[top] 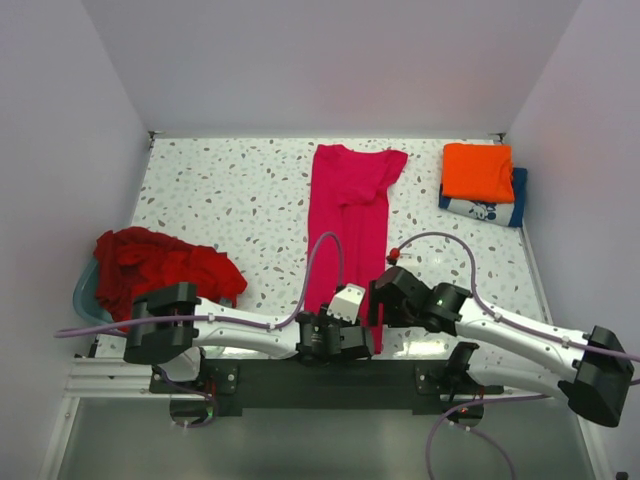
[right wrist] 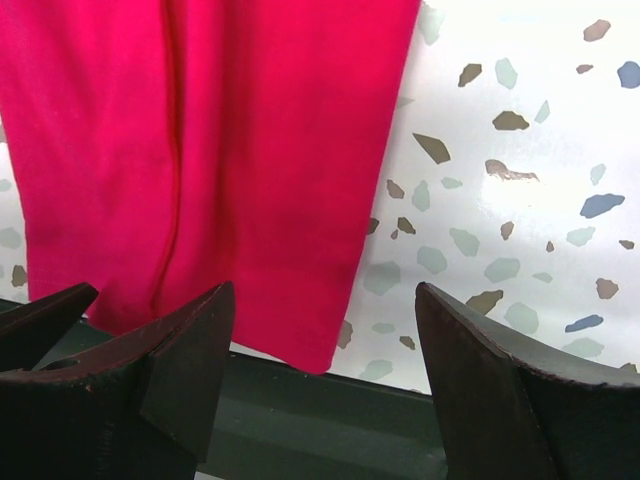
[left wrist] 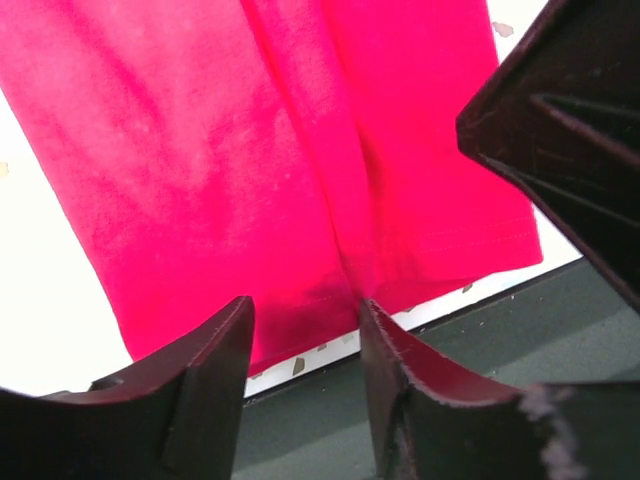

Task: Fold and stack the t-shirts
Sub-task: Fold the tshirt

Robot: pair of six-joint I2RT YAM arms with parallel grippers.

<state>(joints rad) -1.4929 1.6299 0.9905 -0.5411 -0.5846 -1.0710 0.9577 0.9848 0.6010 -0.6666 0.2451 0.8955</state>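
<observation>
A magenta-pink t-shirt [top: 348, 215] lies folded into a long strip down the middle of the table, its hem at the near edge. My left gripper [top: 358, 338] is at the hem's near end. In the left wrist view its jaws [left wrist: 305, 335] stand partly apart, with the hem [left wrist: 300, 330] just past the fingertips and nothing between them. My right gripper [top: 380, 305] is open wide over the hem's right corner [right wrist: 312, 355]. A heap of dark red t-shirts [top: 165, 265] lies at the left. An orange t-shirt [top: 478, 170] sits folded on a navy one [top: 495, 210] at the back right.
A pale blue tub [top: 84, 292] pokes out under the dark red heap at the left edge. White walls close in the speckled table [top: 230, 200] on three sides. A dark rail [right wrist: 330, 420] runs along the near edge below the hem.
</observation>
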